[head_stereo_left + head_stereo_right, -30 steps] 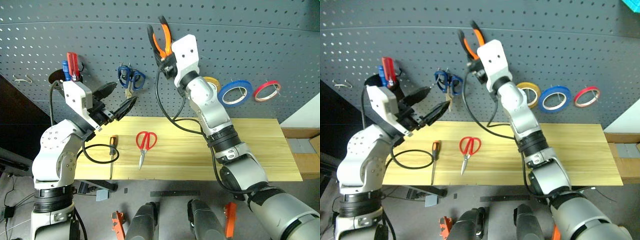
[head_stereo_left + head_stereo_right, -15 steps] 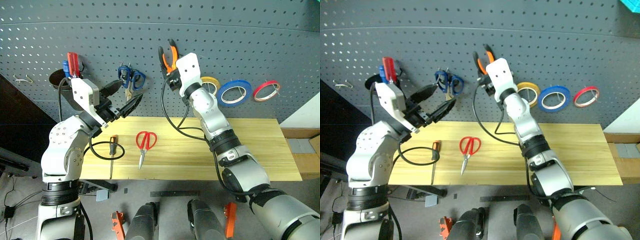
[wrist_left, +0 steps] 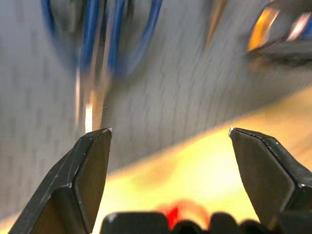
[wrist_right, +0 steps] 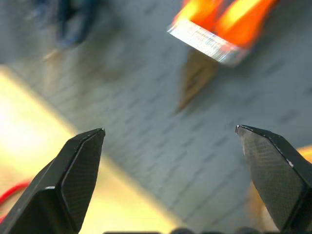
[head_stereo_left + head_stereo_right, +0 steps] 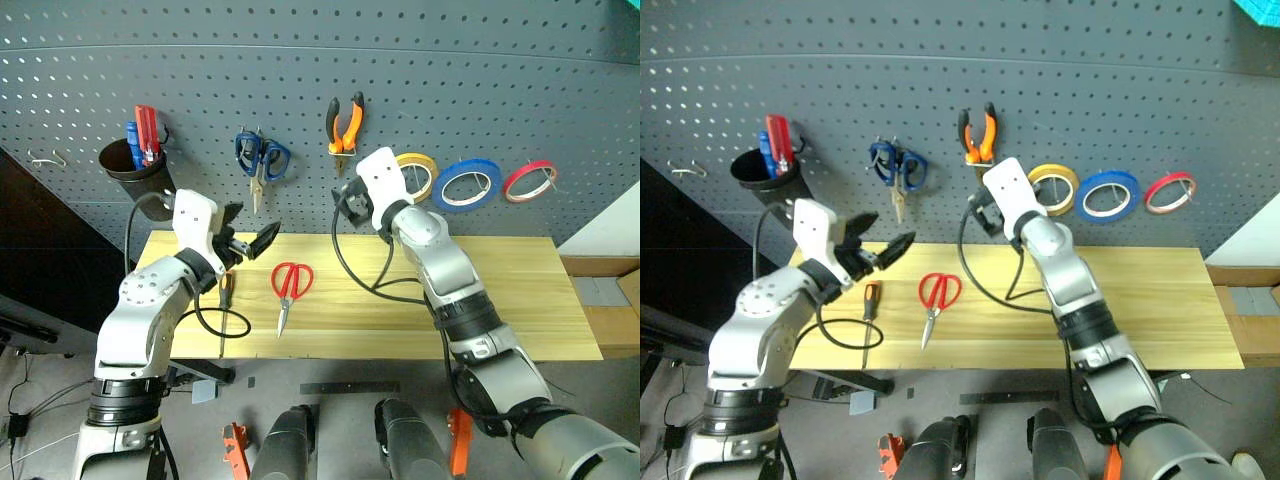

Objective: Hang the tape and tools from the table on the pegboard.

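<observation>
The big dark grey pegboard (image 5: 500, 60) already holds the wide dark blue tape ring (image 5: 468, 184) and the small orange and black pliers (image 5: 343, 122). Near the left end of the long pale yellow wood table (image 5: 520, 300) lie the red-handle scissors (image 5: 290, 285) and, closer to that end, the slim orange and black screwdriver (image 5: 224, 300). The left gripper (image 5: 249, 230) and right gripper (image 4: 170, 161) are both wide open and empty. The left one should probably go straight down over a tool and pinch its handle.

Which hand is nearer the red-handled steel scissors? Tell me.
Left. The left hand hovers well above the table, closer to the red-handled steel scissors; the right hand is farther, up by the pegboard.
</observation>
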You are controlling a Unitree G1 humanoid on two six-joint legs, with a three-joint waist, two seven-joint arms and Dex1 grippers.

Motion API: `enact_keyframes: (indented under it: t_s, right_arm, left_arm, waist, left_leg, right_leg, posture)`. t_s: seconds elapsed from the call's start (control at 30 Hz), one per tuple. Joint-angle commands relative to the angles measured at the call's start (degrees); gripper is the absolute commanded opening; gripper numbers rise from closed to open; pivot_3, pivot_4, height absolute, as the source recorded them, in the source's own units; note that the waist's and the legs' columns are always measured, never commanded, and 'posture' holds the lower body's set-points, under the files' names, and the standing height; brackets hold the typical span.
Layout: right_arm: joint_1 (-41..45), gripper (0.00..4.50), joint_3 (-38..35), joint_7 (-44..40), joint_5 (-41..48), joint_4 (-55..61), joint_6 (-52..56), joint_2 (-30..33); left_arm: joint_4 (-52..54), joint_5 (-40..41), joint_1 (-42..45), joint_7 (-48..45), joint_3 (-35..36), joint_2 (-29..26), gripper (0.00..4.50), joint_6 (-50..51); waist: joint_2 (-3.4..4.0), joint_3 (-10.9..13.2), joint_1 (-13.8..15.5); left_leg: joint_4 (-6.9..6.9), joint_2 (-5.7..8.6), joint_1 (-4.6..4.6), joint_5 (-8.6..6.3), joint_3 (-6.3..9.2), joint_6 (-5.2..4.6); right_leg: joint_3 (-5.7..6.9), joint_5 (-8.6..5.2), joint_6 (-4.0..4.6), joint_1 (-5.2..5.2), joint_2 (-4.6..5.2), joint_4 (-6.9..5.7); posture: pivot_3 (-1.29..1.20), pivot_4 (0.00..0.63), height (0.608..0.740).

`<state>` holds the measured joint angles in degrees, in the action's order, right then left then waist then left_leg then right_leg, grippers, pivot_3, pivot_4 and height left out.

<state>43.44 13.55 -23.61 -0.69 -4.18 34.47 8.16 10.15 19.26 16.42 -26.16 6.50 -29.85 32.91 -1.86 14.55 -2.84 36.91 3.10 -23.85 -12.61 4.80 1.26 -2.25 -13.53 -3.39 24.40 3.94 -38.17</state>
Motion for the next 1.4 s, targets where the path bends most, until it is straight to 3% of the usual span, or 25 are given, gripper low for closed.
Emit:
enact_keyframes:
  t_s: [0.03,0.33,0.8,0.9,1.2,1.27,1.4]
  right_arm:
    - [-3.3,4.46,1.6,-8.1,7.1,14.3,11.6,2.3]
    - [-8.2,4.46,6.6,-11.0,10.5,24.9,20.2,6.8]
    - [-7.9,4.46,7.8,-9.7,11.5,26.3,21.1,7.6]
    - [-7.8,4.50,7.5,-9.6,11.6,26.5,21.4,7.9]
    - [-8.5,4.50,6.2,-10.2,13.9,27.7,23.9,9.5]
    - [-8.5,4.50,6.1,-9.9,14.3,27.8,24.2,9.8]
    - [-8.9,4.50,5.7,-9.9,15.0,28.8,24.7,10.6]
  left_arm:
    - [1.3,-1.2,-2.0,6.7,-0.5,1.8,4.14,11.9]
    - [-7.7,-5.8,-0.7,10.7,-7.0,6.6,4.14,18.5]
    - [-31.2,-11.7,11.3,14.3,-8.8,14.4,4.14,13.4]
    - [-34.9,-12.2,12.7,14.9,-8.1,15.3,3.52,11.9]
    - [-36.8,-14.2,12.6,11.9,-10.5,16.0,0.60,8.3]
    - [-36.3,-14.5,12.0,11.5,-10.6,15.8,0.27,7.2]
    - [-32.0,-14.4,8.5,10.0,-10.2,15.4,0.27,2.1]
  waist:
    - [0.00,0.0,0.0]
    - [-0.04,0.0,0.4]
    - [-0.21,-0.1,0.9]
    - [-0.22,-0.1,0.9]
    - [-0.23,-0.3,0.9]
    - [-0.23,-0.3,0.9]
    - [-0.23,-0.3,0.8]
  left_leg:
    - [0.00,0.01,-0.01,0.00,0.02,0.00]
    - [0.07,0.02,0.05,0.17,0.17,-0.02]
    - [0.05,0.08,0.03,0.32,0.18,-0.01]
    - [0.05,0.09,0.04,0.32,0.17,-0.01]
    - [0.07,0.10,0.05,0.33,0.17,-0.02]
    - [0.06,0.09,0.05,0.33,0.16,-0.02]
    - [0.05,0.09,0.05,0.33,0.15,-0.02]
  right_leg:
    - [0.01,0.00,0.00,0.00,0.00,0.00]
    - [0.13,0.02,-0.02,-0.13,0.00,0.00]
    - [0.18,0.24,-0.08,-0.16,0.08,0.12]
    - [0.18,0.25,-0.09,-0.16,0.10,0.12]
    - [0.17,0.25,-0.10,-0.20,0.11,0.13]
    - [0.18,0.25,-0.10,-0.20,0.11,0.13]
    - [0.16,0.25,-0.10,-0.19,0.12,0.15]
  posture:
    - [0.01,0.188,0.740]
    - [0.00,0.195,0.740]
    - [-0.03,0.200,0.740]
    - [-0.04,0.199,0.740]
    - [-0.05,0.198,0.740]
    - [-0.05,0.198,0.740]
    - [-0.06,0.199,0.740]
